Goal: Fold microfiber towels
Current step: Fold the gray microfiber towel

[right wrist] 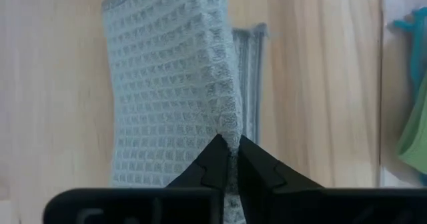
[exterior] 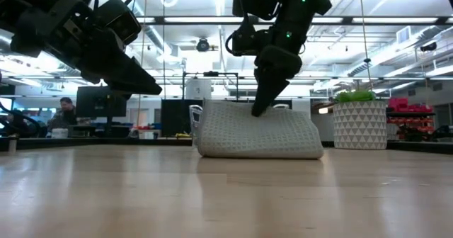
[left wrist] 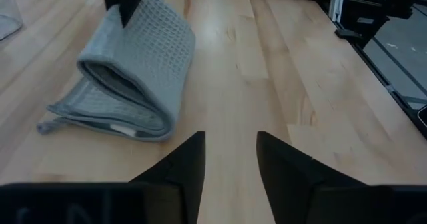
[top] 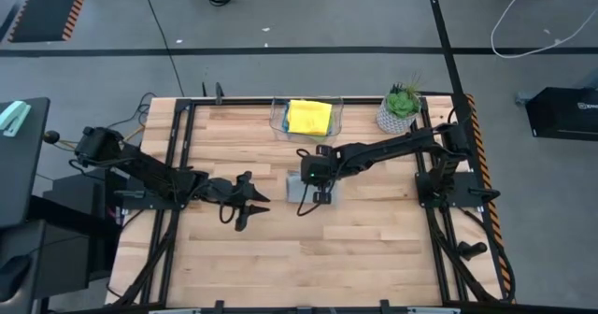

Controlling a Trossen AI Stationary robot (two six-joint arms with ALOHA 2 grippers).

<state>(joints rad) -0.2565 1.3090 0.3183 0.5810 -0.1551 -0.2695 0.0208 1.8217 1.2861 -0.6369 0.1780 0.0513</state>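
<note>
A grey waffle-weave towel (top: 293, 192) (exterior: 258, 133) lies folded at the table's middle, with its rounded fold (left wrist: 175, 84) toward the near edge. Above it my right gripper (top: 317, 193) (right wrist: 230, 151) points steeply down, shut on the towel's upper layer. My left gripper (top: 254, 209) (left wrist: 230, 154) hangs open above bare wood, left of the towel and touching nothing. At the far edge a yellow towel (top: 309, 118) lies folded in a clear bin (top: 277, 120). My right gripper pinches the edge of the grey towel's upper layer (right wrist: 229, 132) between its two fingertips (exterior: 259, 108). The fingers come from above, slanting down. The rest of the towel lies folded on the table, and the pinched layer rises toward the fingers.
A potted plant (top: 400, 110) (exterior: 359, 121) stands at the far right, beside the bin. Green cloth (right wrist: 415, 134) shows at the edge of the right wrist view. Black frame rails (top: 182, 155) run along the table's sides. Bare wood lies toward the near edge.
</note>
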